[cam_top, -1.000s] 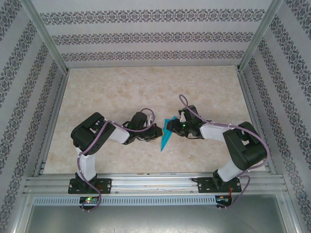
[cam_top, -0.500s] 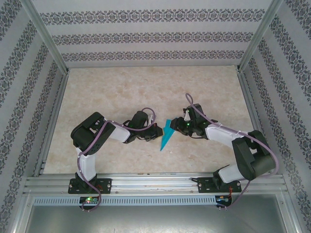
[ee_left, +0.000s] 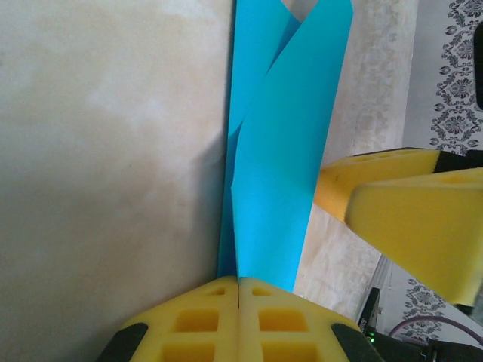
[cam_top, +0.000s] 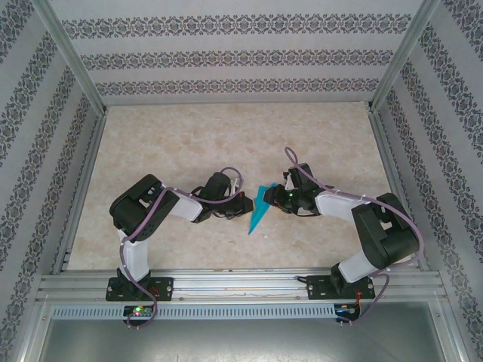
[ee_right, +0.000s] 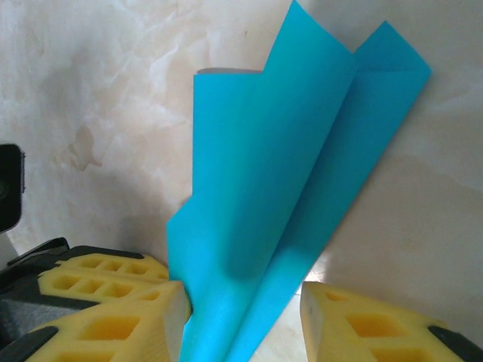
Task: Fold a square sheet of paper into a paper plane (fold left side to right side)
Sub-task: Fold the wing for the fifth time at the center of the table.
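Yellow-padded left gripper [cam_top: 245, 202] is pinched tight on one end of the teal paper plane [cam_top: 259, 211]. The plane stands half-folded on the marbled table [cam_top: 189, 143] between the arms. The right gripper [ee_right: 241, 317] straddles its other end, jaws partly apart.

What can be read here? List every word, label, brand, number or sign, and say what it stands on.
No readable text in these pictures.
The paper plane: plain teal, no print.
The wall panels: ornamental bands, no letters.
The yellow foam pads: blank.
The green light on the right arm: a glowing dot, no characters.
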You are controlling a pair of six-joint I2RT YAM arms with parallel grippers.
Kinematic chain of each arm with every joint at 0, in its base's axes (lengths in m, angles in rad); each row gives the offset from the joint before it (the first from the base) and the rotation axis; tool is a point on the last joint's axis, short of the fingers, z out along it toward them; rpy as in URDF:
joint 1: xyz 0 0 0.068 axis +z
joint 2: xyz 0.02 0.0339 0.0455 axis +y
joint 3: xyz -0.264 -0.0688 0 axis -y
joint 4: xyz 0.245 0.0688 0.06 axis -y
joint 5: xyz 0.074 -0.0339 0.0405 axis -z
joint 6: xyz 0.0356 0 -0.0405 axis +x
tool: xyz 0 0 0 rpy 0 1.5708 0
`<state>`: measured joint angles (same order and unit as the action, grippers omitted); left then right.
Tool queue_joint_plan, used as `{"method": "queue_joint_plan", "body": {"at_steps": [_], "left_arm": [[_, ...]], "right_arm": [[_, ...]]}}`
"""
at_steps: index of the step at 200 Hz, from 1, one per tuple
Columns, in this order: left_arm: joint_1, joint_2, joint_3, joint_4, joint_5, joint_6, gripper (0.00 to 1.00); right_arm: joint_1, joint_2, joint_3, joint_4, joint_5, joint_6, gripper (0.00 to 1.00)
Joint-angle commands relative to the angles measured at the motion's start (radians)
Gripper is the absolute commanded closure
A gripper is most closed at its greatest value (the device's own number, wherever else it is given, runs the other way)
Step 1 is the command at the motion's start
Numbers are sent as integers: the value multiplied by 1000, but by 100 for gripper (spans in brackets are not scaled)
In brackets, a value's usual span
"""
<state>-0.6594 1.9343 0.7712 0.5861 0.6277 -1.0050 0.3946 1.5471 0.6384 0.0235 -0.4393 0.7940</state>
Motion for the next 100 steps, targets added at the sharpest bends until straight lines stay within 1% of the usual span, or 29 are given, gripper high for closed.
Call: {"method": "queue_joint_plan", "body": {"at_steps": [1, 100], "left_arm": [[-51, 54, 18, -43, -71, 49, 100], [-68, 22, 16, -9, -66, 84, 100]], "right_arm": [[0, 24, 6, 38, -22, -6, 55], [6, 77, 3, 56, -15, -15, 56]]}}
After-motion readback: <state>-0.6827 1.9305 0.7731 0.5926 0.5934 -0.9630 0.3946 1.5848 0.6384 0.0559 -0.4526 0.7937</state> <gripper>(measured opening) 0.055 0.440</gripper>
